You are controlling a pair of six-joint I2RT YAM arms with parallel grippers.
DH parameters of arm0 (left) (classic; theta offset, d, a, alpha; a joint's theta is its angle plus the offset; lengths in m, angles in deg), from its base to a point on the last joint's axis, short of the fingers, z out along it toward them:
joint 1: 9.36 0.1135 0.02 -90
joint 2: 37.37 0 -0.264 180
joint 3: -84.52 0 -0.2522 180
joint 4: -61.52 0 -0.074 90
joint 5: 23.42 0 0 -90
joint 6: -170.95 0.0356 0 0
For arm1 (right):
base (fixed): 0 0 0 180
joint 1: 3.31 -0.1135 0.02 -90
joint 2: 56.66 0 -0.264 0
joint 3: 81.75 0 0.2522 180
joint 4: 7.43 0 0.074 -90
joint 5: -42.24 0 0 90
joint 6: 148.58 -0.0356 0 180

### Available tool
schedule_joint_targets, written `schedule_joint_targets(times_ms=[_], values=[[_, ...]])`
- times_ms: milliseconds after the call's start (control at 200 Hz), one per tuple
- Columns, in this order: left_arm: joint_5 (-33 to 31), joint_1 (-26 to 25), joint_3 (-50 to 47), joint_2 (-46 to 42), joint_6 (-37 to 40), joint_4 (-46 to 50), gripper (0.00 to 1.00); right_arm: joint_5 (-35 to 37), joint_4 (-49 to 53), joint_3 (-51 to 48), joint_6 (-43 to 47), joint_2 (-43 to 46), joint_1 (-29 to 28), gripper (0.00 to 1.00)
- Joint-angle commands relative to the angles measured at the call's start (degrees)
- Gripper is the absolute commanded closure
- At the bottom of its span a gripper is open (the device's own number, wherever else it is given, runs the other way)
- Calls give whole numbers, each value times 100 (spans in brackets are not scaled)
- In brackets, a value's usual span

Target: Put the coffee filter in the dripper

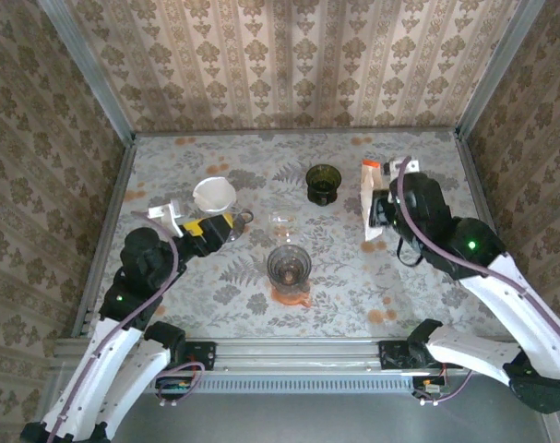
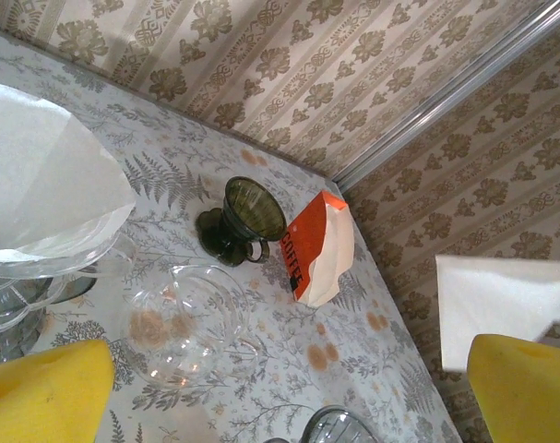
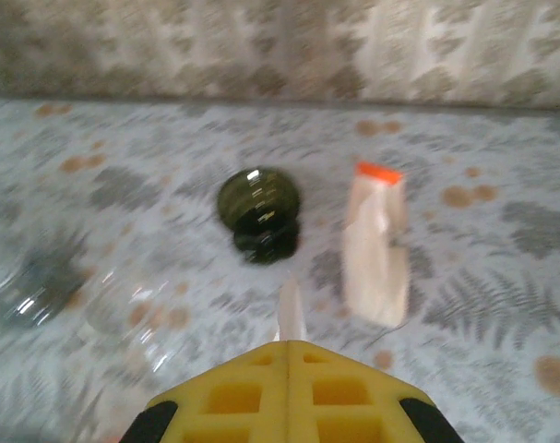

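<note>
Beside the left gripper [image 1: 232,226], a coffee filter [image 1: 214,193] sits in the dripper [image 2: 26,277].

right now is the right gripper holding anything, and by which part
Yes, the right gripper pinches what looks like a coffee filter by one edge, seen edge-on.

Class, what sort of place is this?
Likely a robot test booth staged as a coffee corner: wallpapered walls on a metal frame, a dripper and filter pack on the table.
</note>
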Motion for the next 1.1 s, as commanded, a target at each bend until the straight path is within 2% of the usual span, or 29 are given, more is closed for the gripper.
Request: schedule_joint_targets(times_ms=[0, 195, 360, 625, 810, 1095], values=[[89, 52, 188, -114, 30, 108, 0, -445, 1118, 367, -526, 57, -705, 100], [100, 60, 159, -160, 33, 163, 0, -596, 1980, 940, -1218, -222, -2113, 100], [113, 53, 101, -163, -10, 122, 0, -725, 2290, 1307, -1401, -692, -2625, 100], [183, 58, 110, -194, 30, 143, 0, -957, 2232, 1937, -1019, -1583, -2629, 100], [241, 70, 148, -229, 98, 222, 0, -1422, 2398, 2488, -787, -2280, -2318, 100], [334, 78, 251, -234, 283, 306, 0, -1678, 2763, 2981, -447, -3170, -1886, 100]])
